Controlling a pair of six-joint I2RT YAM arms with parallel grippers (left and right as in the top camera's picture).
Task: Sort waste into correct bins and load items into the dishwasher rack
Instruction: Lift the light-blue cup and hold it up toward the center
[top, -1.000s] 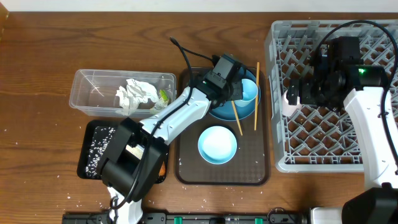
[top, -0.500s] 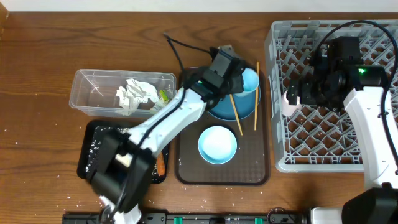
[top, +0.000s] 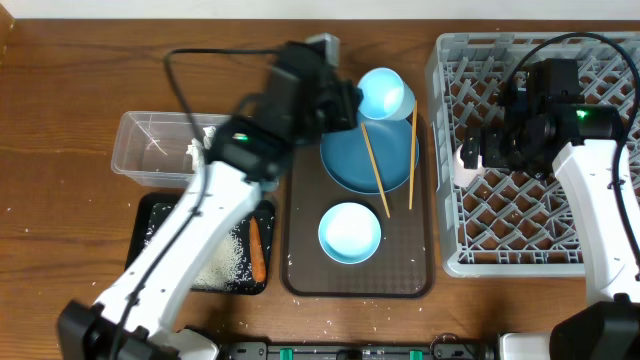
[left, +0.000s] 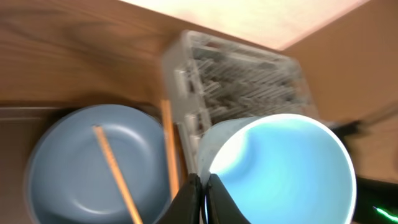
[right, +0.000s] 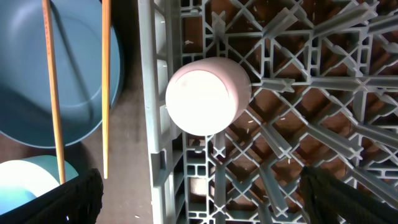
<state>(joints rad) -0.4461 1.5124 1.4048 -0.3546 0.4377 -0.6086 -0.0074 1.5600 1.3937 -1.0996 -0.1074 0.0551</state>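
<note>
Left gripper clenched on light-blue cup rim; cup tipped, mouth toward wrist, long axis pointing away from it. Right gripper splayed wide.

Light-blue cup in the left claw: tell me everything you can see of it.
The light-blue cup is smooth, glossy and plastic-looking, with a round rim and an empty, paler inside. The left claw is shut on its rim. Seen from overhead, it is tilted at the far edge of the dark-blue plate, short of the dishwasher rack. Whether it touches the plate is unclear.
</note>
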